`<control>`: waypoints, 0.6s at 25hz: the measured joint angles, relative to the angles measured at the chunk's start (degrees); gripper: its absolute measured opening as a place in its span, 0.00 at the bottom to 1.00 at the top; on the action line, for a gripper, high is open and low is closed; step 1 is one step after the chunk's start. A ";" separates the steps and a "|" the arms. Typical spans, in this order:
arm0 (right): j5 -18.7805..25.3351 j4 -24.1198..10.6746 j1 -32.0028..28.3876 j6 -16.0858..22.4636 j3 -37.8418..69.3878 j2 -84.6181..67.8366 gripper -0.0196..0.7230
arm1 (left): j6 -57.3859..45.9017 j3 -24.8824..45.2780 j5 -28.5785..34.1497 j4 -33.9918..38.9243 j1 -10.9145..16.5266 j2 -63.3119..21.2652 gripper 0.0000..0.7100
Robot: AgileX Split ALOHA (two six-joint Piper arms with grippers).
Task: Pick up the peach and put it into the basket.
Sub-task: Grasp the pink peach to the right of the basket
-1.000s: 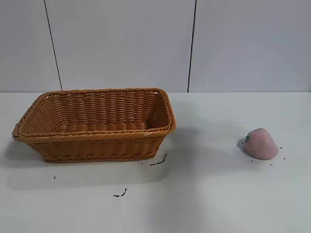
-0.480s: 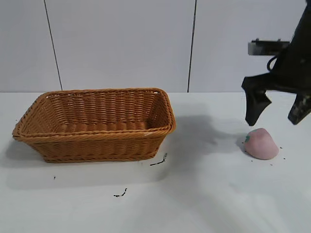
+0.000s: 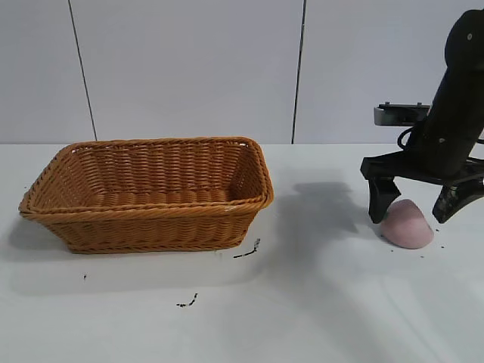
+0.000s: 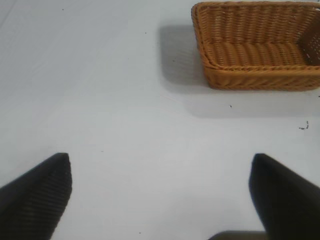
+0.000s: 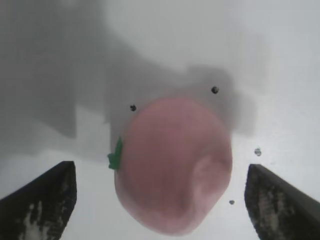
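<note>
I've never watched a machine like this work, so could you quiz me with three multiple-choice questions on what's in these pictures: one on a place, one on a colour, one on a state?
1. Where is the peach?
A. inside the basket
B. on the table, apart from the basket and to its right in the exterior view
C. lifted in the air

2. What colour is the basket?
A. orange-brown
B. blue
C. white

3. How do the fingers of the right gripper stand?
A. shut on the peach
B. shut on nothing
C. open, one on each side of the peach

Answers:
1 B: the peach lies on the white table, with bare surface between it and the basket.
2 A: its woven wicker is orange-brown.
3 C: the right wrist view shows gaps between both fingertips and the peach.
</note>
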 joint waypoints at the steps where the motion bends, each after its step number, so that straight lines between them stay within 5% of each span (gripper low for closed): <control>1: -0.30 -0.30 0.00 0.14 0.00 0.03 0.88 | 0.00 0.00 0.00 0.00 0.00 0.00 0.98; 11: -0.07 -1.60 0.00 1.27 -0.27 1.18 0.84 | 0.00 0.00 0.00 0.00 0.00 0.00 0.98; 13: 0.71 -2.30 0.00 1.27 -0.27 1.18 0.75 | 0.00 0.00 0.00 0.00 0.00 0.00 0.98; 15: 1.37 -3.46 0.00 1.27 -0.27 1.18 0.50 | 0.00 0.00 0.00 0.00 0.00 0.00 0.98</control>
